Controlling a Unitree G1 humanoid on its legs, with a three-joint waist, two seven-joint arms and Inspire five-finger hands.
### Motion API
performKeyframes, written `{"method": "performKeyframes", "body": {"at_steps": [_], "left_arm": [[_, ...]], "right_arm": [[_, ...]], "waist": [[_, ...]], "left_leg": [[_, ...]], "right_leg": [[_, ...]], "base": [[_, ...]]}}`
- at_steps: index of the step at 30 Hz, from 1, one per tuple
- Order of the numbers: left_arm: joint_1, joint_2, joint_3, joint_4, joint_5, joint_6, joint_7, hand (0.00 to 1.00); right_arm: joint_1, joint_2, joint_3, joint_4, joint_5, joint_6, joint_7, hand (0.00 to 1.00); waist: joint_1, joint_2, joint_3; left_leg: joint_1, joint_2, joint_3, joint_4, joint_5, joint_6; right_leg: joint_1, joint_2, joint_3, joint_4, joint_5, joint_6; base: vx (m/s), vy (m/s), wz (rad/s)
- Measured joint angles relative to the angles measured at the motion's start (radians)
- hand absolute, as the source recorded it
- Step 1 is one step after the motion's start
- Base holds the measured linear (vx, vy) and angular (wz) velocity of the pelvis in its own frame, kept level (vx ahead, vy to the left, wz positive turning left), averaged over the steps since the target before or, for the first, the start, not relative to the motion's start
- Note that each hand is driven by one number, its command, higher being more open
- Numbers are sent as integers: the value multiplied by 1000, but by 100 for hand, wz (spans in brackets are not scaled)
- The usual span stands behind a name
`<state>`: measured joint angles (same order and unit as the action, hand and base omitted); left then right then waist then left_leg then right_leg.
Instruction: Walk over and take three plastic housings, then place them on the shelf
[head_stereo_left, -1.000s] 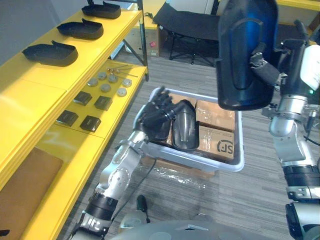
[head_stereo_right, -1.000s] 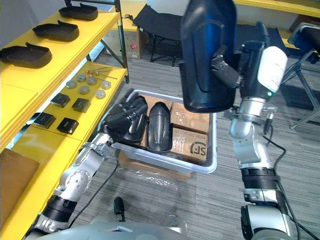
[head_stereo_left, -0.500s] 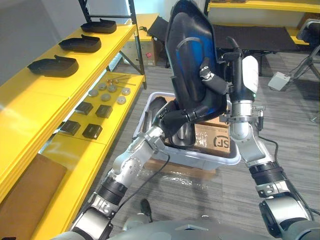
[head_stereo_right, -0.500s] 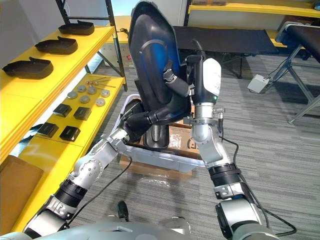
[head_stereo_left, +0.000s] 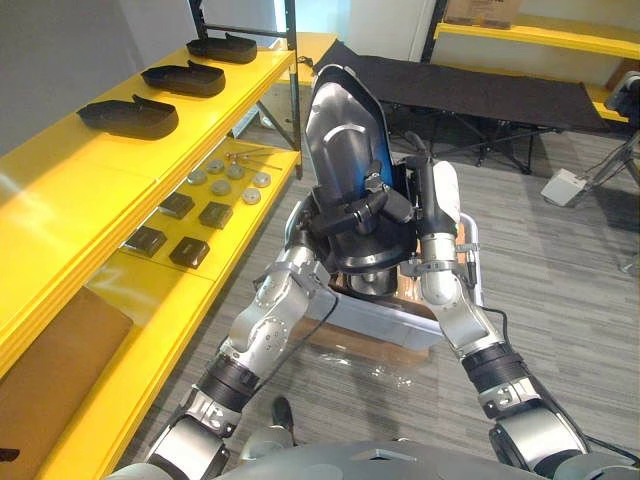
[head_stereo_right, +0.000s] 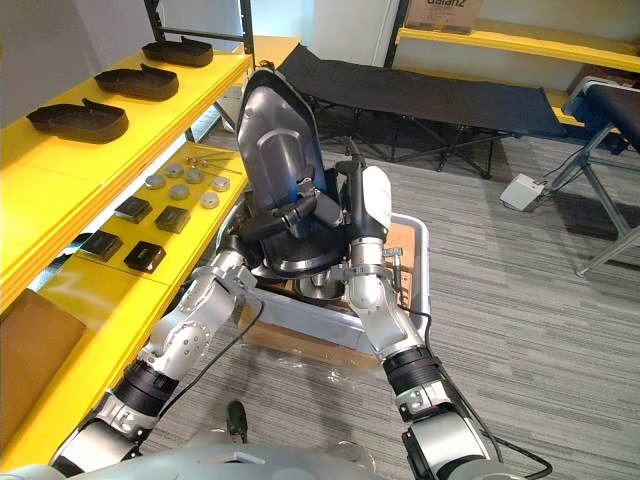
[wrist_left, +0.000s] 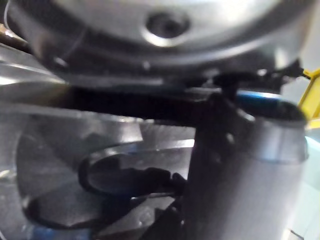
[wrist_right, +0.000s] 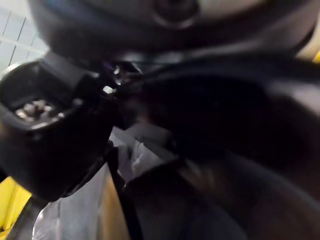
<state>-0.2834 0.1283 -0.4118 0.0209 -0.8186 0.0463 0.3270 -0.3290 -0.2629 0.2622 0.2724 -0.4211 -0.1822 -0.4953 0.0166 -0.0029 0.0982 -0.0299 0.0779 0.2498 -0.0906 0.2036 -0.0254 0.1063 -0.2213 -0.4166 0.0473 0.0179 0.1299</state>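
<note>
I hold a large black plastic housing (head_stereo_left: 345, 140) upright over the grey bin (head_stereo_left: 472, 250), with both hands on it. My right hand (head_stereo_left: 385, 205) curls its fingers across the housing's middle from the right. At its lower left edge, my left hand (head_stereo_left: 322, 232) is open at the rim. Another black housing (head_stereo_right: 320, 288) lies in the bin beneath, mostly hidden. Three more housings (head_stereo_left: 128, 115) (head_stereo_left: 187, 78) (head_stereo_left: 228, 47) lie in a row on the yellow shelf's top board (head_stereo_left: 90, 180) to the left.
Cardboard boxes (head_stereo_left: 405, 290) fill the bin's right side. The shelf's lower board (head_stereo_left: 150, 290) carries small black parts (head_stereo_left: 190, 250) and metal discs (head_stereo_left: 225, 178); a brown board (head_stereo_left: 50, 350) lies nearer. A black folding cot (head_stereo_left: 480, 90) stands behind the bin.
The view has shifted. My right hand brought the housing down from high up to over the bin. My left hand stayed open and is now at its lower edge.
</note>
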Motion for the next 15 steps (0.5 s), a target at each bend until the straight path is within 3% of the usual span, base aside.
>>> {"method": "performKeyframes", "body": {"at_steps": [8,15], "left_arm": [[5,-13,-25,38,-2,-52,21,0],[5,-18,-45,114,-7,-111,91,0]], "right_arm": [[4,5,27,44,2,22,-23,0],[11,30,65,54,2,23,-37,0]], "waist": [[7,-19,-9],[9,-38,-18]], "left_leg": [[0,8,-3,0,-1,-2],[2,16,-2,0,-6,-9]], "right_leg": [[18,9,2,-37,14,-4],[22,18,7,-50,20,-6]], "base": [[0,0,0],[15,-9,-4]]}}
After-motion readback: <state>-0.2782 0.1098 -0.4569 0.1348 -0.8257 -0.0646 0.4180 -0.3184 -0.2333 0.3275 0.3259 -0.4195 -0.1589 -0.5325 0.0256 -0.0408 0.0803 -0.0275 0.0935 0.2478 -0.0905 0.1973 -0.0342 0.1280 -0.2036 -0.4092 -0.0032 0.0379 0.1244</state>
